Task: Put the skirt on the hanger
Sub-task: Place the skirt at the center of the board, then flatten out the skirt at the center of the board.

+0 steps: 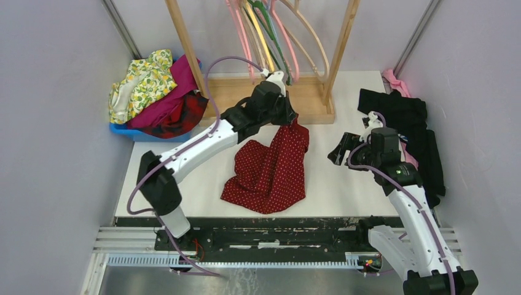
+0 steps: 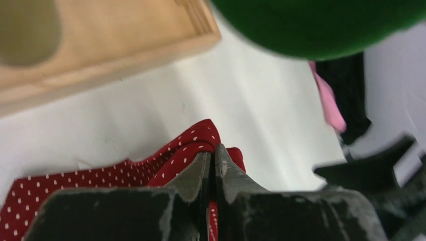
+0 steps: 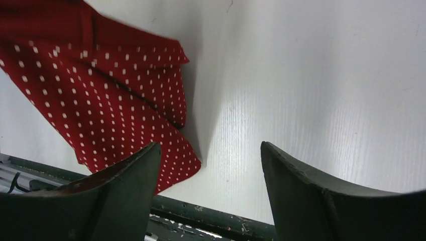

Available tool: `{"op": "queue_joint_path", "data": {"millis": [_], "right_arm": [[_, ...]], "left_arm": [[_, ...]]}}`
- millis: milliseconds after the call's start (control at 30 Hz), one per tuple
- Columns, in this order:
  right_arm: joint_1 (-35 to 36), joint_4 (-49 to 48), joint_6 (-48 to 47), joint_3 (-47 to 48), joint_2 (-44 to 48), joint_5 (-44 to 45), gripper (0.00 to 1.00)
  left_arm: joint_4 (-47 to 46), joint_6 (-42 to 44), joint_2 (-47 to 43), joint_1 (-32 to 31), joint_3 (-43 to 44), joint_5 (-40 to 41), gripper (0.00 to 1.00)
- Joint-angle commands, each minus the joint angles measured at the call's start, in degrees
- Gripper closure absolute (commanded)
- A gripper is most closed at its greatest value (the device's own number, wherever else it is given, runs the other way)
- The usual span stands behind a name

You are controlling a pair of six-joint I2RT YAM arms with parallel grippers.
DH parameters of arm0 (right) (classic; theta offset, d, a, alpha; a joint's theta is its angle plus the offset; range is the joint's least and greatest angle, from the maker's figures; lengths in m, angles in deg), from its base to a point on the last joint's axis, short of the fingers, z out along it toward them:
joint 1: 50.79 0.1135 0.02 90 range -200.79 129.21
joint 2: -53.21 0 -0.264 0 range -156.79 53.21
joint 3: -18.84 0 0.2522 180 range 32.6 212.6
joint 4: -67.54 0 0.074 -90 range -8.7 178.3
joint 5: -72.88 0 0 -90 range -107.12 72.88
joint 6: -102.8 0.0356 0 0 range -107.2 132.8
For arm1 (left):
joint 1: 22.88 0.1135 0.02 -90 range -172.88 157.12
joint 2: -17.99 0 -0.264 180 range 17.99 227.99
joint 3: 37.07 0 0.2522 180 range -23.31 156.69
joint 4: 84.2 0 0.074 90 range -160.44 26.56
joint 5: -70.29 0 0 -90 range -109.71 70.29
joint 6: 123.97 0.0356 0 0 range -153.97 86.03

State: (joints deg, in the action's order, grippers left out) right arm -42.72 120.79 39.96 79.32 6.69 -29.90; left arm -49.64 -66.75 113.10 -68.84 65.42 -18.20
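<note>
Top external view: the left tool (image 1: pixel 290 115) is closed on an edge of the skirt (image 1: pixel 270 169) and holds it up. The rest lies on the worktop (image 1: pixel 350 184). The right tool (image 1: pixel 344 147) stands wide, near it.

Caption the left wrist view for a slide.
Left gripper shut on the dark-red polka-dot skirt, near the wooden rack base.

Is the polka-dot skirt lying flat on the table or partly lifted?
Partly lifted: the left gripper, jaws shut, holds one edge of the skirt raised; the rest drapes crumpled onto the table.
</note>
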Motion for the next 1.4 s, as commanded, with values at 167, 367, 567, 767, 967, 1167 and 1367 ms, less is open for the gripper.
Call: {"op": "queue_joint_path", "data": {"millis": [167, 367, 567, 767, 967, 1167, 1367], "right_arm": [[0.48, -8.10, 1.21, -6.07, -3.17, -5.37, 0.32], [7.60, -14.92, 4.04, -10.60, -9.24, -5.87, 0.38], [14.40, -24.02, 7.28, -13.98, -18.51, -1.38, 0.38], [15.04, -29.76, 7.86, -14.06, -24.24, 1.01, 0.39], [15.64, -28.12, 3.96, -12.61, -25.42, 5.07, 0.41], [16.53, -24.48, 1.79, -11.30, -23.84, 7.06, 0.47], [16.86, -21.52, 0.37, -11.02, -20.68, 7.79, 0.47]], "left_arm": [[-12.63, 6.63, 15.14, 5.52, 10.99, 12.07, 0.89], [-10.85, 6.64, 15.67, 7.54, 8.26, 20.77, 0.45], [-11.10, 5.81, 7.01, 7.54, 0.08, 21.05, 0.02], [-3.04, 3.27, -2.60, 6.00, -6.34, 22.21, 0.01], [2.85, -2.99, -14.37, -0.99, -22.57, 28.07, 0.04], [7.85, -12.06, -19.79, -9.46, -35.21, 33.08, 0.10], [14.07, -22.64, -22.17, -17.01, -41.60, 38.30, 0.13]]}}
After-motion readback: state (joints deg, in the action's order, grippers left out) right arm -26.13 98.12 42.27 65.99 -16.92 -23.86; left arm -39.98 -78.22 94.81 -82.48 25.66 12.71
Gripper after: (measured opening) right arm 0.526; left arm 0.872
